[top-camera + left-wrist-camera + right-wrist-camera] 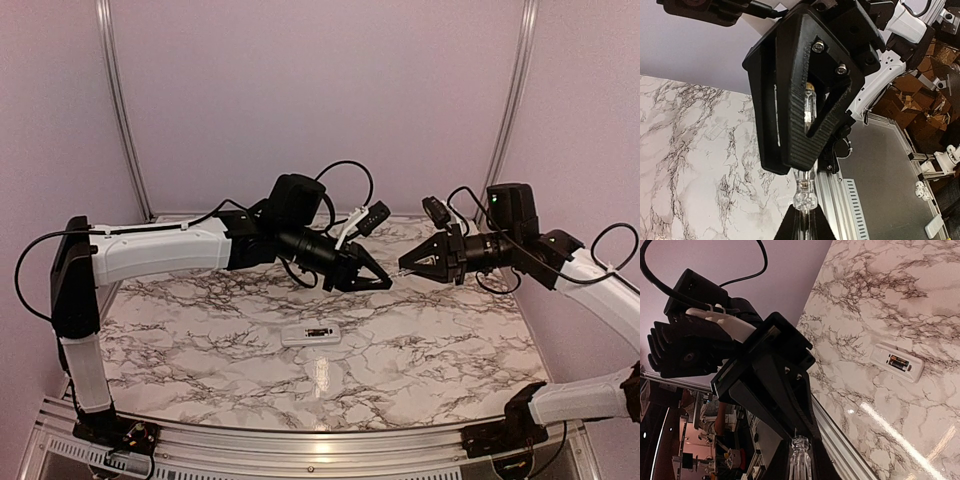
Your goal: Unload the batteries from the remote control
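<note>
Marbled tabletop [200, 330], lilac walls.

Top view: the remote control [312, 334] lies flat, below and well apart from both raised pincers. The left pincer [383, 282] and right pincer [404, 266] meet tip to tip (each pinching one end of a clear stick [396, 272]).

Left wrist: the stick bridges both pincers.

Right wrist: the batteries [899, 361] sit in the remote's open recess.

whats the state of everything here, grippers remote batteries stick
small white rectangular remote control: flat on the marble table, open side up
dark batteries: seated inside the remote, not removed
thin clear pen-like stick: held in the air between both grippers
left gripper: shut on the stick
right gripper: shut on the stick
</note>
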You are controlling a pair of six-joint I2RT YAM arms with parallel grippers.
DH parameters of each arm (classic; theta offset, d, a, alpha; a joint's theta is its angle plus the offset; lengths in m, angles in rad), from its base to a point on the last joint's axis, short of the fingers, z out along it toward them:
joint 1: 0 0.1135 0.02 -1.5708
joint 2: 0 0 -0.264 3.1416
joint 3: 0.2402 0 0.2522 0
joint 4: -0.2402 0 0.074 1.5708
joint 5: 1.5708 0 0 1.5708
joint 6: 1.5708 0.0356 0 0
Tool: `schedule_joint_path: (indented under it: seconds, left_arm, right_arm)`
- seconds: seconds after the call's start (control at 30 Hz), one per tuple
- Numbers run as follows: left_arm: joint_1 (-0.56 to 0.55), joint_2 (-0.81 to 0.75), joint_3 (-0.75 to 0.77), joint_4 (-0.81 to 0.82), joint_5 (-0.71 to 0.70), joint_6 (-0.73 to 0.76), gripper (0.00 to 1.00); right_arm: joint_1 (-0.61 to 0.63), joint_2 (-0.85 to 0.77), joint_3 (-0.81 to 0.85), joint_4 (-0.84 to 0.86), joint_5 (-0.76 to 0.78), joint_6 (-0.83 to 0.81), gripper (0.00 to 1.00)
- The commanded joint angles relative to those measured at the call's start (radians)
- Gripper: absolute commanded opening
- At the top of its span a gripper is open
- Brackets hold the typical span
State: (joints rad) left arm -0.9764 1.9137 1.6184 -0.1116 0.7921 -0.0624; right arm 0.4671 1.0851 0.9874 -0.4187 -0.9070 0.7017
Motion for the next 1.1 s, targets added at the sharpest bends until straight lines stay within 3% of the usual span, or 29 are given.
schedule_joint_path:
  seconds: [0.0,0.17,0.23,0.3,0.33,0.43,0.67,1.07]
  left_arm:
    - [-0.003,0.030,0.028,0.010,0.004,-0.019,0.00]
    - [-0.007,0.020,0.026,0.004,-0.025,-0.002,0.00]
    - [-0.008,0.008,0.025,-0.004,-0.054,0.019,0.00]
    - [-0.008,-0.006,0.022,-0.016,-0.083,0.044,0.00]
    - [-0.010,-0.013,0.022,-0.024,-0.099,0.054,0.00]
    - [-0.013,-0.031,0.022,-0.058,-0.144,0.124,0.00]
    - [-0.048,-0.081,0.024,-0.163,-0.302,0.298,0.00]
    - [-0.098,-0.105,0.020,-0.187,-0.461,0.410,0.00]
  right_arm:
    - [0.014,-0.020,0.048,0.029,-0.021,-0.023,0.00]
    - [0.015,-0.019,0.046,0.023,-0.017,-0.021,0.01]
    - [0.015,-0.013,0.049,0.008,-0.024,-0.006,0.19]
    - [0.013,-0.001,0.050,-0.006,-0.030,0.027,0.52]
    - [0.013,0.005,0.051,-0.021,-0.030,0.035,0.63]
    - [0.012,0.017,0.055,-0.065,-0.031,0.054,0.76]
    - [0.009,0.027,0.057,-0.101,-0.062,0.121,0.73]
    - [0.008,0.082,0.098,-0.148,-0.051,0.150,0.55]
